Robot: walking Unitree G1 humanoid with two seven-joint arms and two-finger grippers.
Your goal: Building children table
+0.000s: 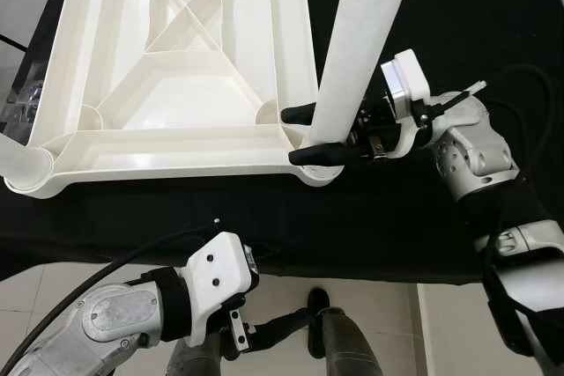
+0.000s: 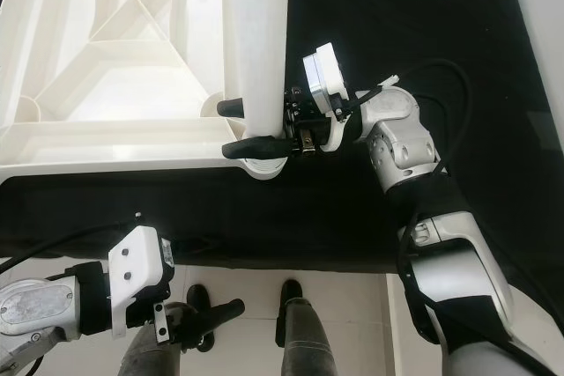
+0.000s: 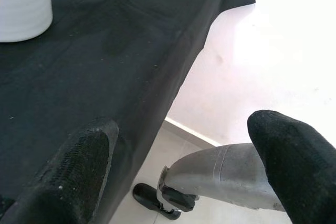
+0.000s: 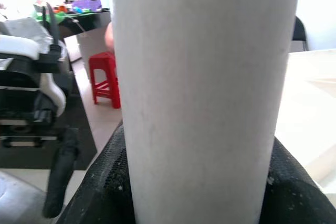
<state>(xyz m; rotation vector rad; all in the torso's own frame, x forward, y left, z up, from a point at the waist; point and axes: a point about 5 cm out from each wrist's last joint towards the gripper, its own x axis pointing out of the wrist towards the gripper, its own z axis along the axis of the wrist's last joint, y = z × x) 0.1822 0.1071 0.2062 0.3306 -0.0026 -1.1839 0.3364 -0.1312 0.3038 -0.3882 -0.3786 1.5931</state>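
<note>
Left eye view: right gripper (image 1: 304,134) fingers seemingly clamp the table leg (image 1: 357,50); left gripper (image 3: 184,174) fingers apart.

Silver jointed arms, white wrist housings with screws, black cables, black-fingered right tool (image 1: 301,134).

Bright, even daylight; sharp views, whites slightly overexposed.

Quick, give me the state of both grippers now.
Left gripper: open, holding nothing, low by the edge of the black cloth.
Right gripper: shut on the white leg, at the tabletop corner.
</note>
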